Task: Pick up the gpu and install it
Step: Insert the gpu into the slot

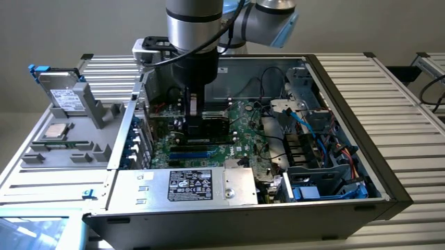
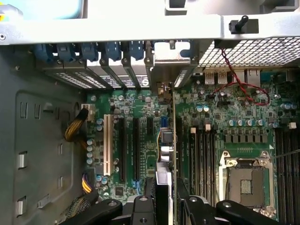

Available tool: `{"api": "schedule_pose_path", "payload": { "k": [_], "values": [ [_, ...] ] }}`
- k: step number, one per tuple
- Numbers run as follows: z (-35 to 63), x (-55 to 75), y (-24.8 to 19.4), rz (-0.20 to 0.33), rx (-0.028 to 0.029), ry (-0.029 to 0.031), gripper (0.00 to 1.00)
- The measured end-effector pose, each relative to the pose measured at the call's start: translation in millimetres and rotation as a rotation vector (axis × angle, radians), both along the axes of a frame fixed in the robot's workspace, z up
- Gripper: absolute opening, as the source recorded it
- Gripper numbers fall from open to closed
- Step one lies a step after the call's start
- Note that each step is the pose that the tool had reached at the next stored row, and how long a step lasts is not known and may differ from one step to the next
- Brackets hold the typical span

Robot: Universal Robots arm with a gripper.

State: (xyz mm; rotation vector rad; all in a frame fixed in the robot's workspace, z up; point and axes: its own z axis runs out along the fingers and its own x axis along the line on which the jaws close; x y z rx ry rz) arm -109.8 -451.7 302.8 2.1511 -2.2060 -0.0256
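The gpu stands on edge inside the open computer case, low over the green motherboard, with its black shroud facing the exterior camera. In the wrist view the gpu is a thin green edge running along the expansion slots. Its silver end bracket sits at the rear slot opening of the case. My gripper reaches down into the case and is shut on the card's top edge. Its black fingers clamp the card from both sides. I cannot tell whether the card's connector is seated in its slot.
A white expansion slot, blue slot latches, RAM slots and the open CPU socket flank the card. The power supply and a drive cage with blue cables crowd the case. A grey tray beside it bears a hard drive.
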Motion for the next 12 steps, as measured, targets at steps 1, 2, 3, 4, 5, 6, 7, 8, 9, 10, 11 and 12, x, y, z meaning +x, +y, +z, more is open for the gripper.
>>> {"api": "schedule_pose_path", "payload": {
  "k": [1, 2, 3, 4, 5, 6, 7, 8, 9, 10, 11, 12],
  "values": [
    [-1.7, 0.0, -0.4, 0.0, 0.0, 0.0001, 0.28],
    [-3.6, 0.0, -0.7, 0.0, 0.0001, 0.0, 0.28],
    [-5.5, 0.0, -0.9, 0.0, 0.0003, 0.0, 0.28],
    [-7.2, 0.0, -1.1, 0.0, 0.0002, 0.0, 0.28],
    [-9.0, 0.0, -1.3, 0.0, 0.0004, 0.0, 0.28],
    [-10.8, 0.0, -1.4, 0.0, 0.0005, 0.0, 0.28],
    [-14.1, 0.0, -1.6, 0.0, 0.0007, 0.0, 0.28],
    [-17.1, 0.0, -1.8, 0.0, 0.0011, 0.0, 0.28],
    [-18.9, 0.0, -1.9, 0.0, 0.0015, 0.0, 0.28],
    [-20.8, 0.0, -2.0, 0.0, 0.0019, 0.0, 0.28],
    [-22.7, 0.0, -2.2, -0.001, 0.0022, 0.0, 0.28],
    [-24.5, 0.0, -2.3, -0.001, 0.0027, 0.0, 0.28]
  ]
}}
